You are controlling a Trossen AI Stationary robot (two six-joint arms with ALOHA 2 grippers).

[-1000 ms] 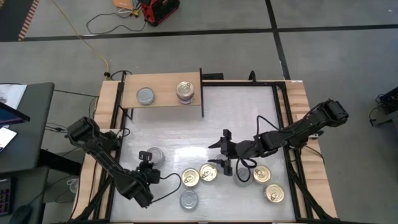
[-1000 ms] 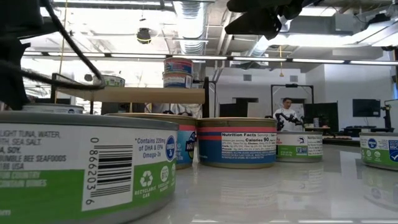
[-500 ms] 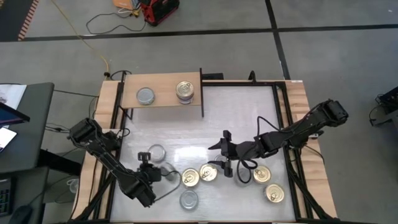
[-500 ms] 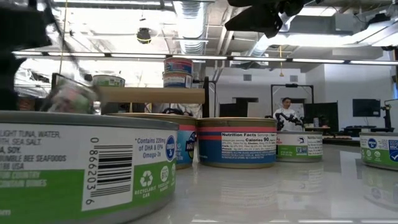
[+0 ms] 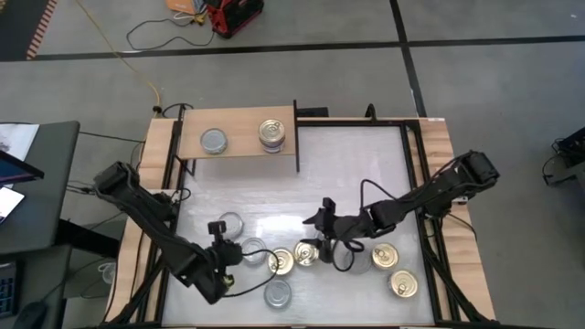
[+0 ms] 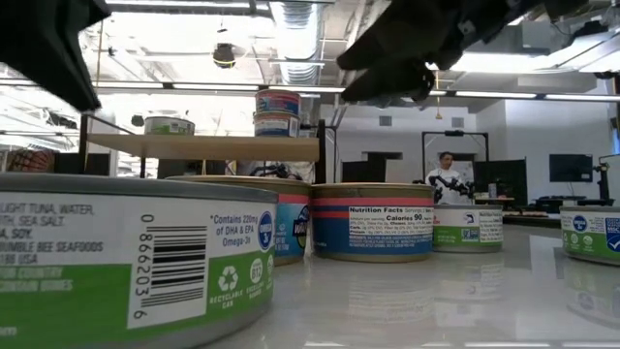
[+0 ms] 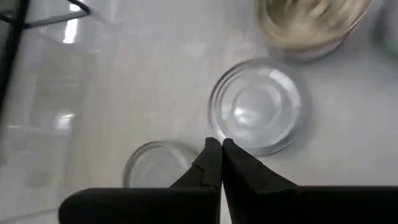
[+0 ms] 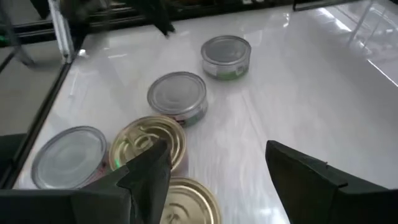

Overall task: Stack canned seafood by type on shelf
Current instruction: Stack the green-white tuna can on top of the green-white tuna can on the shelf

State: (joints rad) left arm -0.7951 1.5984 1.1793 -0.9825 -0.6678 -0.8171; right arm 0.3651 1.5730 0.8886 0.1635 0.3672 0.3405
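Right end effector [image 5: 322, 239] spread wide over gold-lid tins [image 5: 304, 253].

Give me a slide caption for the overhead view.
Both grippers, left and right, over round metal tins below light wooden shelf.

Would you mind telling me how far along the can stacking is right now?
Done: the shelf holds one silver-lidded tin and a gold-lidded stack. In hand: nothing; the left gripper is shut and empty, the right gripper open above the gold tins. About seven tins remain on the table.
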